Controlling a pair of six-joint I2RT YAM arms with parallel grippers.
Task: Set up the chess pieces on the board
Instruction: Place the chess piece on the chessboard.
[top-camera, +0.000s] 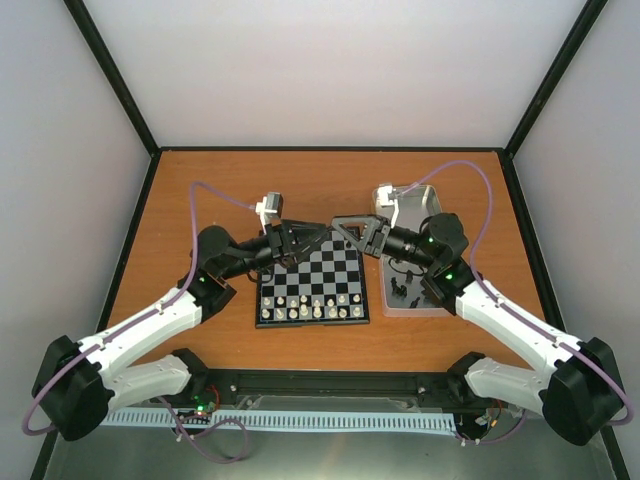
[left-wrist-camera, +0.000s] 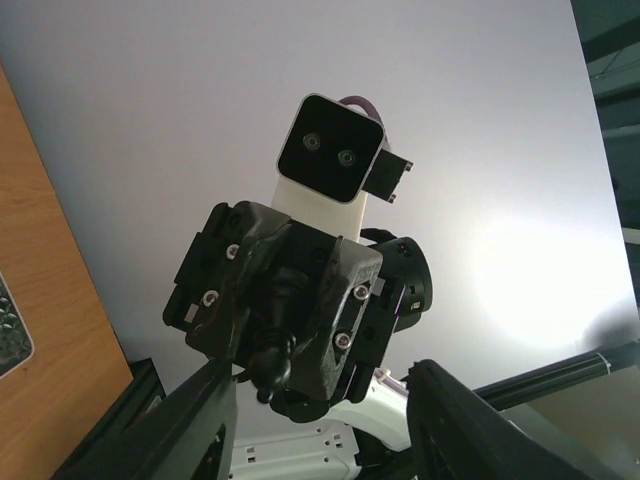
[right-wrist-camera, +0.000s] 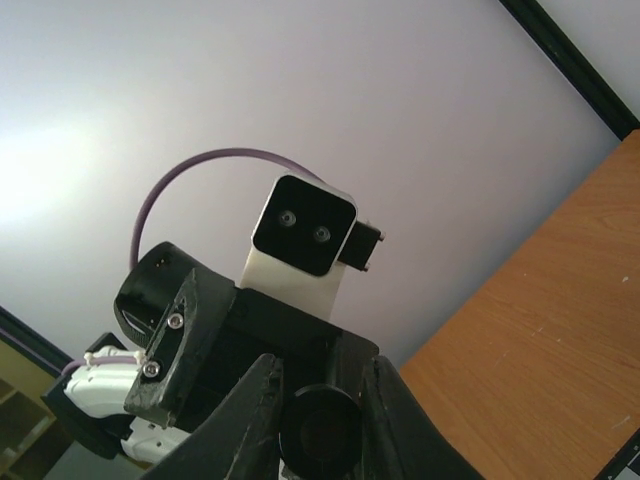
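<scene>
The board (top-camera: 312, 262) lies at the table's middle, with small white pieces along its two near rows. My right gripper (top-camera: 345, 228) hovers over the board's far edge, shut on a black chess piece whose round base (right-wrist-camera: 320, 432) shows between its fingers (right-wrist-camera: 248, 420). The same piece (left-wrist-camera: 268, 362) shows in the left wrist view, sticking out of the right gripper. My left gripper (top-camera: 316, 238) faces the right one tip to tip, and its fingers (left-wrist-camera: 175, 430) are wide open on either side below the piece. More black chess pieces (top-camera: 402, 288) lie in a tin.
A rectangular silver tin (top-camera: 428, 205) stands right of the board, partly under the right arm. The wooden table (top-camera: 200, 190) is ringed by grey walls with black corner posts. Purple cables arch over both arms.
</scene>
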